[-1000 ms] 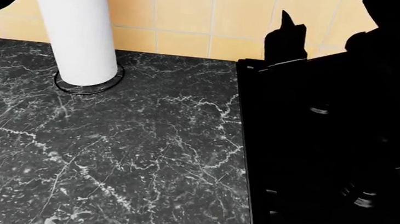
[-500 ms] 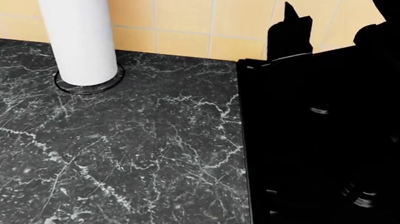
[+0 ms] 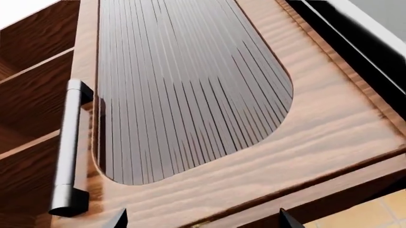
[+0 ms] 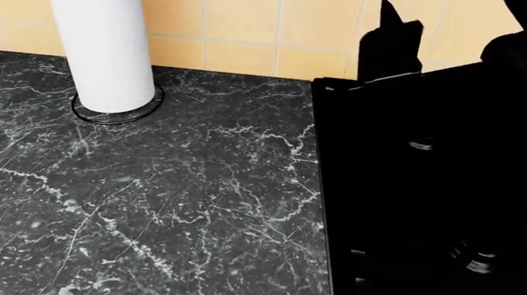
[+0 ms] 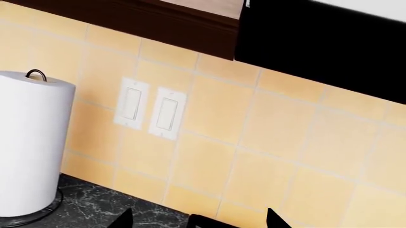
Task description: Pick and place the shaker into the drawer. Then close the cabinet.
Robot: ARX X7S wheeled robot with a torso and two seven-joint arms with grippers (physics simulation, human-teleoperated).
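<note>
Head view hides the left gripper, and neither the shaker nor the drawer shows anywhere. Wrist views show only dark fingers (image 3: 117, 219) tips, spread apart. A tall white paper-towel cylinder (image 4: 101, 30) stands at the black marble countertop's (image 4: 171, 204) back edge, beside a black stove (image 4: 432, 207).

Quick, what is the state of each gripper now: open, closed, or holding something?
Left gripper: open, holding nothing, facing the cabinet door.
Right gripper: open, holding nothing, facing the tiled wall.

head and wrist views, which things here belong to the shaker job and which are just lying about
Job:
cabinet door
its metal handle
Shaker and drawer: not in view.

Lying about:
paper towel roll
black stove
marble countertop
wall switches
</note>
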